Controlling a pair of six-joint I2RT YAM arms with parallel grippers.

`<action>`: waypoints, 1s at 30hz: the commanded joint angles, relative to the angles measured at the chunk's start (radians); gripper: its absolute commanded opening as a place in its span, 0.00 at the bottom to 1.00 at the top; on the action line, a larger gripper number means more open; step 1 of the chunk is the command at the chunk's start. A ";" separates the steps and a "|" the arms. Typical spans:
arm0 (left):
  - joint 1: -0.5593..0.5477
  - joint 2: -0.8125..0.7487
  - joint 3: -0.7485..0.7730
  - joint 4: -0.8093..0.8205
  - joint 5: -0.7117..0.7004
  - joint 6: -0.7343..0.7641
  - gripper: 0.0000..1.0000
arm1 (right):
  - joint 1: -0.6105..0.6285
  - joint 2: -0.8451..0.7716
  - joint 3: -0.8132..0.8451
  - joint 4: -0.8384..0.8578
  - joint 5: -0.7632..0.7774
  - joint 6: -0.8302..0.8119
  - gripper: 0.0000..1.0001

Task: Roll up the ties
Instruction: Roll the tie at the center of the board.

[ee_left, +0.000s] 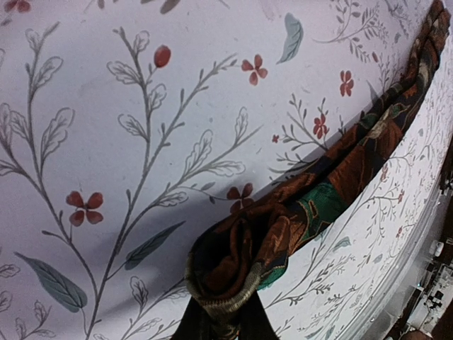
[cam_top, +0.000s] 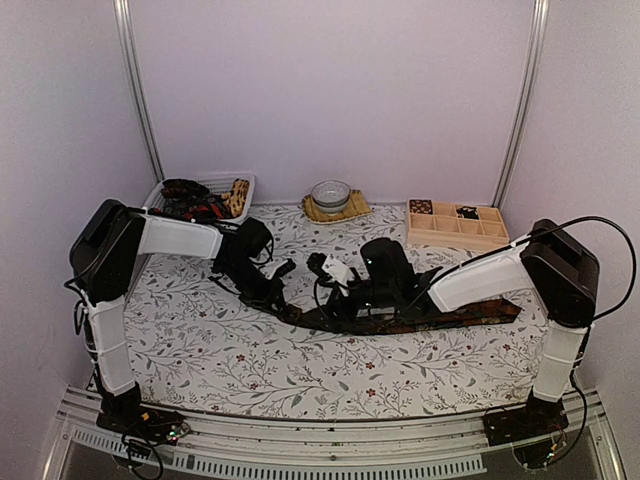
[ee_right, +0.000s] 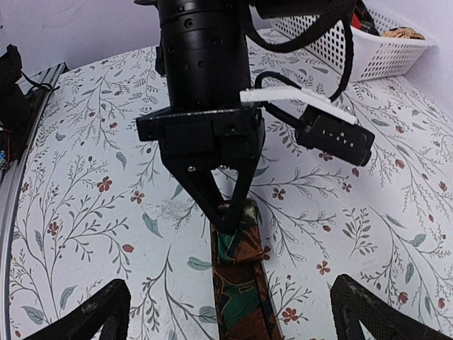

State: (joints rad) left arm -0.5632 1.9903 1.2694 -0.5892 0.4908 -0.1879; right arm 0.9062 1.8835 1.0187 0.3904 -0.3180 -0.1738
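Note:
A dark tie [cam_top: 490, 311] with red-brown and green patterning lies stretched across the flowered tablecloth, from the middle out to the right. Its left end is folded over into a small roll [ee_left: 241, 248]. My left gripper [ee_left: 219, 312] is shut on that rolled end, its fingertips [ee_right: 228, 212] pinching the fabric against the table. My right gripper [ee_right: 237, 319] hovers over the tie [ee_right: 241, 283] just behind the roll. It stands wide open, one finger [ee_right: 92, 315] on each side of the strip, touching nothing. In the top view both grippers [cam_top: 283, 297] [cam_top: 338, 298] meet near the table's middle.
A white basket [cam_top: 247, 181] holding more ties [cam_top: 195, 200] stands at the back left. A small bowl [cam_top: 330, 193] on a tan mat sits at the back centre. A wooden compartment tray [cam_top: 455, 222] is at the back right. The left arm's cable and camera [ee_right: 333, 131] hang close above the tie.

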 commanded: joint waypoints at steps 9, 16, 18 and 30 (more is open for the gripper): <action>0.002 -0.013 0.045 -0.110 -0.042 0.081 0.00 | 0.046 0.047 0.068 -0.142 0.192 -0.058 0.98; -0.008 -0.069 0.094 -0.198 -0.216 0.062 0.00 | 0.043 0.000 0.052 -0.288 0.211 0.092 0.98; -0.020 -0.072 0.117 -0.219 -0.270 0.048 0.00 | 0.039 -0.009 0.053 -0.319 0.184 0.150 0.98; -0.151 0.075 0.295 -0.429 -0.680 -0.031 0.00 | -0.049 -0.041 0.051 -0.420 0.094 0.404 0.96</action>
State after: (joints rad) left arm -0.6815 2.0079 1.5227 -0.9131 -0.0269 -0.1772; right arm 0.8806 1.8832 1.0763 0.0204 -0.1940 0.1383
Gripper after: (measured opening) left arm 0.073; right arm 0.964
